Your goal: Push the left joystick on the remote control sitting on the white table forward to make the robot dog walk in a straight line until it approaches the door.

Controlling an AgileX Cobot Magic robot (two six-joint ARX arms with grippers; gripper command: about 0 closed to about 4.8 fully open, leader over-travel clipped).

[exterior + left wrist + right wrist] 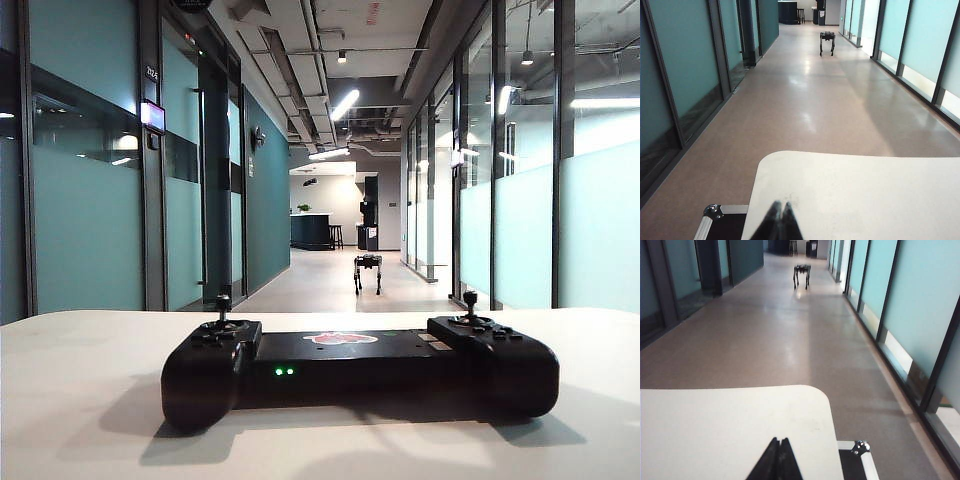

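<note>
**Both arms parked, dog far down corridor**

Nearest the exterior camera: wide black gamepad-style remote control (360, 372) on the broad matte white table (80, 400), its short black left joystick (223, 305) untouched. Left gripper (778, 210) and right gripper (779, 446) hang over the table's near edge, jaws pressed together, empty. Small black four-legged robot dog (367, 271) stands far off.

Risk: an off-axis push would veer the dog into the glass walls; a closed tip may slip off the small cap.

Bright ceiling strips, floor glare, perhaps soft

Open white table (90, 400) all round remote control (360, 372); both grippers (779, 220) (778, 457) well back
</note>
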